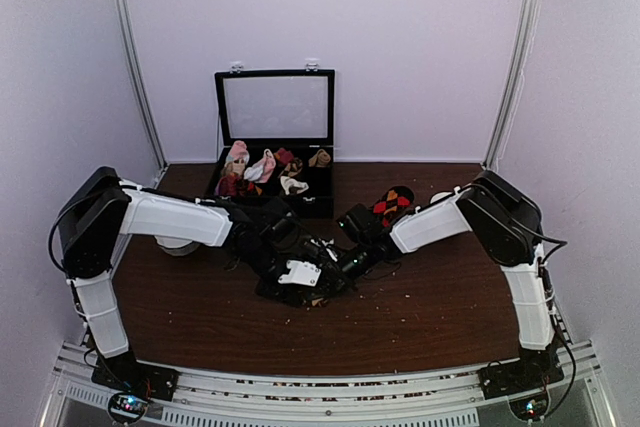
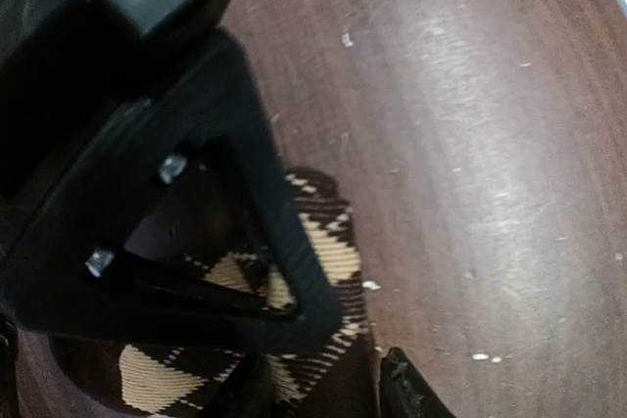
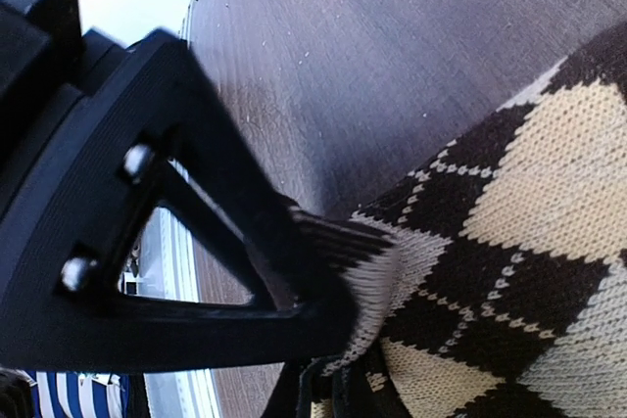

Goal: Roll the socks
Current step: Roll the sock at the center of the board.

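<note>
Surface: dark brown wooden surface (image 1: 440,297), and it's dotted with pale specks (image 2: 347,39).
Box: black rectangular case (image 1: 322,205) at the far edge, clear-paned lid (image 1: 277,107) standing upright.
Inside the box: pink rolled sock bundle (image 1: 237,156) far left, white bundle (image 1: 262,169) just beside it, darker bundles around them.
Backdrop: plain white walls (image 1: 420,47).

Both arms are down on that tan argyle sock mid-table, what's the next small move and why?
Probably let go of the pinched cuff with the right end effector and close the left one on the sock. The right end effector is shut on the ribbed cuff of the tan argyle sock, no roll shows yet, and the left one sits over the sock close by, so it could steady it.
</note>
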You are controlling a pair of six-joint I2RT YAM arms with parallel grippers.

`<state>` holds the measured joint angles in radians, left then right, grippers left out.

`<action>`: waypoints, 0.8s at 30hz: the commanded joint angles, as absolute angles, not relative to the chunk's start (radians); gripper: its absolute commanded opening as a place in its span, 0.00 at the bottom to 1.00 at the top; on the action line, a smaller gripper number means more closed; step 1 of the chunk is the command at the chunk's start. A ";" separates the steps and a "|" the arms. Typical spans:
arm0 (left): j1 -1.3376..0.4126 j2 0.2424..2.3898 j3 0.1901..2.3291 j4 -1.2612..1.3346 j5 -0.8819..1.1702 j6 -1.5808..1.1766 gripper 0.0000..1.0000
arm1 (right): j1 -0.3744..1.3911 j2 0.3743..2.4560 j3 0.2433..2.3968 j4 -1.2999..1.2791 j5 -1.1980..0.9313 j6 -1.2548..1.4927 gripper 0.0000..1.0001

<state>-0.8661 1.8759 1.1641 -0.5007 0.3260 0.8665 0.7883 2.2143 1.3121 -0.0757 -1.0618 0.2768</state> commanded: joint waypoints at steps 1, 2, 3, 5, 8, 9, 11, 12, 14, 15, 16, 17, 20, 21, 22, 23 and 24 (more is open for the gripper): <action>-0.864 1.929 1.142 -0.450 0.221 0.849 0.38 | 0.774 2.308 1.274 -0.224 -0.880 0.273 0.03; -0.864 1.937 1.145 -0.451 0.215 0.847 0.37 | 0.773 2.305 1.276 -0.221 -0.880 0.275 0.05; -0.862 1.946 1.149 -0.456 0.214 0.845 0.35 | 0.773 2.302 1.276 -0.220 -0.880 0.277 0.08; -0.861 1.969 1.161 -0.472 0.209 0.842 0.29 | 0.768 2.296 1.271 -0.206 -0.888 0.290 0.14; -0.851 1.993 1.176 -0.507 0.223 0.835 0.18 | 0.760 2.270 1.233 -0.154 -0.902 0.305 0.24; -0.849 1.995 1.183 -0.518 0.234 0.831 0.14 | 0.755 2.259 1.218 -0.139 -0.902 0.305 0.26; -0.838 1.996 1.204 -0.546 0.262 0.818 0.09 | 0.744 2.237 1.195 -0.116 -0.896 0.304 0.29; -0.831 1.999 1.222 -0.570 0.282 0.809 0.07 | 0.738 2.223 1.183 -0.110 -0.893 0.301 0.31; -0.813 2.013 1.262 -0.619 0.329 0.792 0.04 | 0.728 2.191 1.157 -0.100 -0.869 0.290 0.36; -0.804 2.025 1.286 -0.650 0.353 0.785 0.04 | 0.724 2.173 1.146 -0.098 -0.857 0.279 0.37; -0.795 2.039 1.313 -0.679 0.375 0.777 0.04 | 0.720 2.156 1.137 -0.100 -0.842 0.269 0.38; -0.785 2.053 1.338 -0.709 0.399 0.772 0.04 | 0.716 2.139 1.125 -0.101 -0.828 0.258 0.39; -0.766 2.089 1.394 -0.775 0.454 0.762 0.04 | 0.698 2.085 1.100 -0.136 -0.774 0.202 0.44; -0.760 2.102 1.411 -0.797 0.470 0.758 0.04 | 0.692 2.065 1.089 -0.151 -0.752 0.185 0.45; -0.753 2.112 1.429 -0.819 0.488 0.755 0.04 | 0.684 2.042 1.070 -0.153 -0.729 0.176 0.46; -0.747 2.123 1.445 -0.836 0.501 0.751 0.05 | 0.675 2.019 1.053 -0.152 -0.719 0.167 0.46; -0.741 2.133 1.460 -0.853 0.515 0.749 0.05 | 0.669 1.995 1.029 -0.145 -0.703 0.161 0.47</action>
